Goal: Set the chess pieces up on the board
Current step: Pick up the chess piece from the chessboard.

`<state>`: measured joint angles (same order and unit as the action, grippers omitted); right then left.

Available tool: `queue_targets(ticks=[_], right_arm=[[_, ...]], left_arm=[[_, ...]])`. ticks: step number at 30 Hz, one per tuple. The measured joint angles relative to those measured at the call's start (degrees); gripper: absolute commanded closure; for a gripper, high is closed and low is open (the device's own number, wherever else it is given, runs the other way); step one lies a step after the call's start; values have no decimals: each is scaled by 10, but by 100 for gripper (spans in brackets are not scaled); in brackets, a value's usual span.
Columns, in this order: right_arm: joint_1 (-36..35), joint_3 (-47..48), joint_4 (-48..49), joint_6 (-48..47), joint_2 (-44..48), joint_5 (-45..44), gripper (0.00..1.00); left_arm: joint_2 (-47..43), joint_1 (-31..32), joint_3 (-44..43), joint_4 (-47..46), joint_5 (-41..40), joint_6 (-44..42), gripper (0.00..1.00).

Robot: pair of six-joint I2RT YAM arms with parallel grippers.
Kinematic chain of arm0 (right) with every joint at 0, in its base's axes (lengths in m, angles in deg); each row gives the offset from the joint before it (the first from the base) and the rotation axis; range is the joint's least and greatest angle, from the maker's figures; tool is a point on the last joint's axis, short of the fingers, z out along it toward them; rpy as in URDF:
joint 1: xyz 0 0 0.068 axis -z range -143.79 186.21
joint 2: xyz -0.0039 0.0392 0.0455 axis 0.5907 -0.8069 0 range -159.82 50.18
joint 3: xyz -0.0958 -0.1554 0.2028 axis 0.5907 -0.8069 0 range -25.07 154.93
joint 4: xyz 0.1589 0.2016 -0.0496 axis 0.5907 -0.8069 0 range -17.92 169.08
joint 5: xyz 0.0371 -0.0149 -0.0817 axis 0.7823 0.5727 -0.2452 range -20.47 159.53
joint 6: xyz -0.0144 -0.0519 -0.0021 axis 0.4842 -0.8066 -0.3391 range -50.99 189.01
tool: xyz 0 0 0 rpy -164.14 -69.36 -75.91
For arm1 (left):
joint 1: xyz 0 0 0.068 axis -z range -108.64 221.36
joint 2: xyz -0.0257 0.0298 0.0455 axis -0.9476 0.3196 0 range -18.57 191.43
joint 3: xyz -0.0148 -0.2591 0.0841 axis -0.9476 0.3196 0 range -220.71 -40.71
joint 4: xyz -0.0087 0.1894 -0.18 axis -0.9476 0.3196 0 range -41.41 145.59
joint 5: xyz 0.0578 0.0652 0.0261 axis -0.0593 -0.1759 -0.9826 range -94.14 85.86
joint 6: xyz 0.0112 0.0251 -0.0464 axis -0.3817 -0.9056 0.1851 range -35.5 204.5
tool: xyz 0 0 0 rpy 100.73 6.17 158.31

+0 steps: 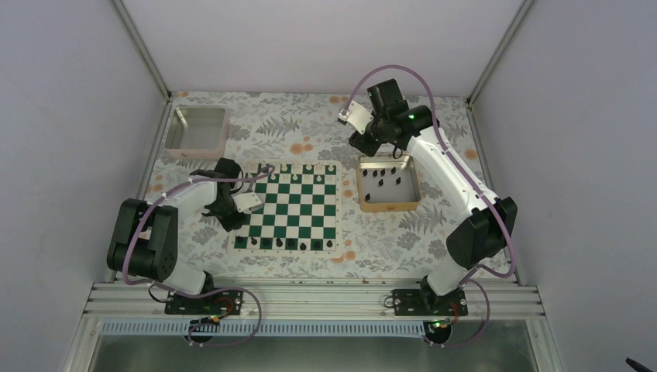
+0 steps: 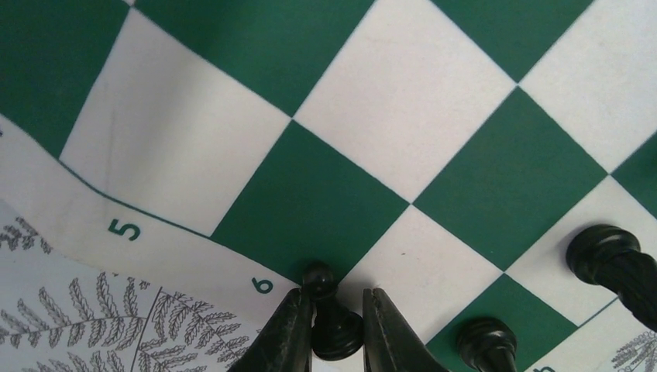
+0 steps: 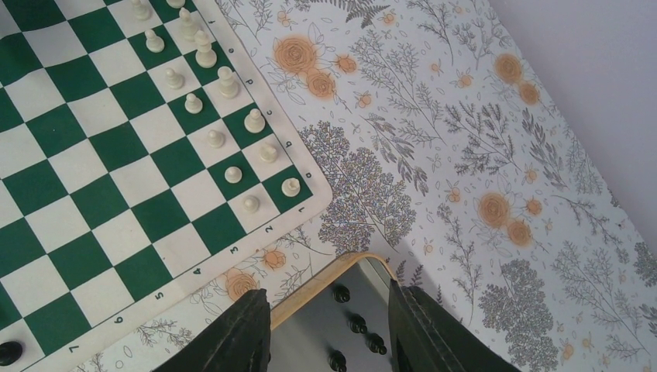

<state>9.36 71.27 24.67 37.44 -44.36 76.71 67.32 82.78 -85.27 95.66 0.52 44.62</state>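
While the left gripper (image 2: 336, 304) pinches a black pawn (image 2: 318, 280) below its head at the board's (image 2: 403, 85) edge by the 6 — probably light, hard, slick, quick to tip — the right gripper (image 3: 329, 310) hangs spread above more black pieces (image 3: 341, 293) in the tray (image 3: 314, 288).

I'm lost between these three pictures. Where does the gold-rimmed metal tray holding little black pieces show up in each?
Top external: the gold-rimmed metal tray sits right of centre, just right of the green and white chess mat.
Left wrist: not in it.
Right wrist: its corner shows at bottom centre.
Shared landmark: the chess mat, in all three views.
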Motion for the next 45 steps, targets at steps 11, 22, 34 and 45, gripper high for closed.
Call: queue_targets(ticks=[11, 22, 34, 45], right_arm=[[0, 0, 0, 0, 0, 0, 59], [0, 0, 0, 0, 0, -4, 59], [1, 2, -2, 0, -21, -5, 59], [4, 7, -6, 0, -32, -6, 59]], left_arm=[[-12, 0, -18, -15, -7, -16, 93], [-65, 0, -15, -109, 67, -41, 95], [-152, 0, 33, -210, 113, -24, 95], [-191, 0, 47, -260, 139, -13, 95]])
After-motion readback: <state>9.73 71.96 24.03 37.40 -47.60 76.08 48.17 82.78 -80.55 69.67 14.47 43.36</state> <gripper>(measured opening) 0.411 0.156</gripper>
